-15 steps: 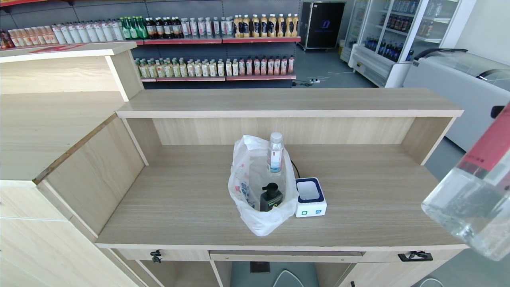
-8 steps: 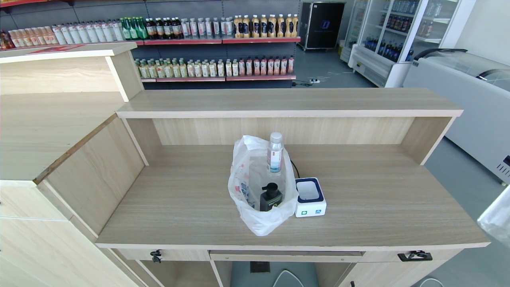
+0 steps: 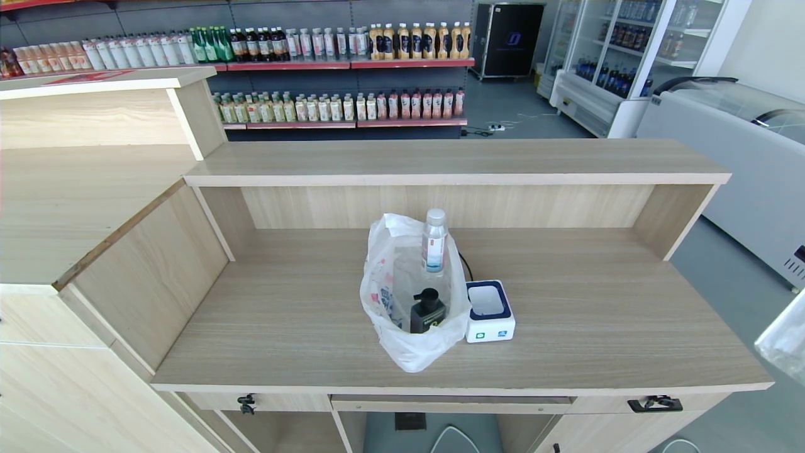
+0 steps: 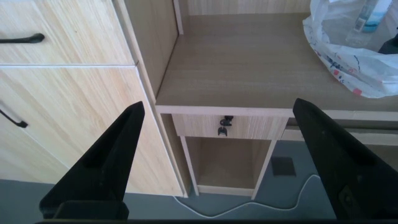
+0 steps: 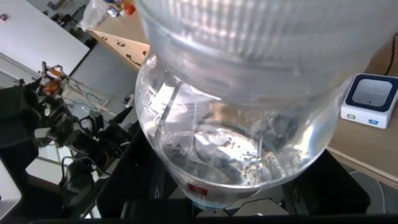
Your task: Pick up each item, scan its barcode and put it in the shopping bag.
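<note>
Head view: shopping bag stands open mid-counter, mouth up so items drop straight in. A small water bottle is upright at the back of it and a dark pump bottle at the front. Barcode scanner sits against the bag's right side, window up, so I'd guess the scan-to-bag move is short. A large clear bottle pokes in at the right edge, off the counter and well apart from the scanner.

Left wrist view: my left gripper is spread wide and holds nothing. It's parked high off the counter's left front corner, facing a keyed drawer, probably to stay out of the right arm's way.

Right wrist view: my right gripper is clamped on the large clear bottle, liquid inside. The scanner shows beyond it, not under it. My read: scan not yet done; barcode side can't be made out.
</note>
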`<state>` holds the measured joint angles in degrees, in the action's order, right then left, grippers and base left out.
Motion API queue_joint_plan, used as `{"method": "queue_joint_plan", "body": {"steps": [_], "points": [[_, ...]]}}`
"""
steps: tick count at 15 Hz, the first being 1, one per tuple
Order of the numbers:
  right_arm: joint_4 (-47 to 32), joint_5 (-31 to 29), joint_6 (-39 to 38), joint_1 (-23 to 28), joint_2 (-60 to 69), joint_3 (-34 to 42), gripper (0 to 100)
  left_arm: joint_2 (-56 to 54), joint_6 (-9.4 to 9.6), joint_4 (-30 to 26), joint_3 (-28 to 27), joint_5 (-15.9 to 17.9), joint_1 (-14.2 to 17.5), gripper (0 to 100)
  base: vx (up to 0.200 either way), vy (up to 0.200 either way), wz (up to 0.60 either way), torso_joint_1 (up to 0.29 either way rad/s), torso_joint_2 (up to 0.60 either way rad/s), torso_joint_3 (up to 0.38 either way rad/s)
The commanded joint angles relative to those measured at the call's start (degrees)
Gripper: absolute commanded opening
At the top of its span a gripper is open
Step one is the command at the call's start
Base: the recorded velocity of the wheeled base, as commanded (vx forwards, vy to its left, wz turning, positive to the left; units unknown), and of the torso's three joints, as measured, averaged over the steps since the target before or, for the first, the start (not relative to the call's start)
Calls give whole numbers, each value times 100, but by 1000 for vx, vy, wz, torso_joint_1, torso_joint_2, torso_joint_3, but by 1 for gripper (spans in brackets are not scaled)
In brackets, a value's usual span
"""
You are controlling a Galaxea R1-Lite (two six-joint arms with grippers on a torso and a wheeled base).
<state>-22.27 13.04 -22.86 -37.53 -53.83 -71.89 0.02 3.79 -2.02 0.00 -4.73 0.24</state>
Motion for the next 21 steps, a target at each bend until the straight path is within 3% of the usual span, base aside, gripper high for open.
{"method": "queue_joint_plan", "body": {"steps": [1,4,6,9,10,12,14,17,21], "points": [[12,-12,1,71,-13,8,0,-2,-1,0,0,-2,2,100,0,0,0,0,0,0],[30,-65,247,519,-13,219,0,-2,-1,0,0,-2,2,100,0,0,0,0,0,0],[285,-267,976,1143,-22,650,0,-2,-1,0,0,-2,2,100,0,0,0,0,0,0],[2974,-302,2189,2672,-497,2284,0,-2,-1,0,0,-2,2,100,0,0,0,0,0,0],[3379,-302,2259,2848,-637,2460,0,-2,-1,0,0,-2,2,100,0,0,0,0,0,0],[5180,-302,2857,3516,-1393,3304,0,-2,-1,0,0,-2,2,100,0,0,0,0,0,0],[6024,-434,3358,3859,-1973,3506,0,-2,-1,0,0,-2,2,100,0,0,0,0,0,0],[6736,-566,3613,3964,-2395,3603,0,-2,-1,0,0,-2,2,100,0,0,0,0,0,0],[7712,-1735,4720,3991,-3107,3752,0,-2,-1,0,0,-2,2,100,0,0,0,0,0,0]]}}
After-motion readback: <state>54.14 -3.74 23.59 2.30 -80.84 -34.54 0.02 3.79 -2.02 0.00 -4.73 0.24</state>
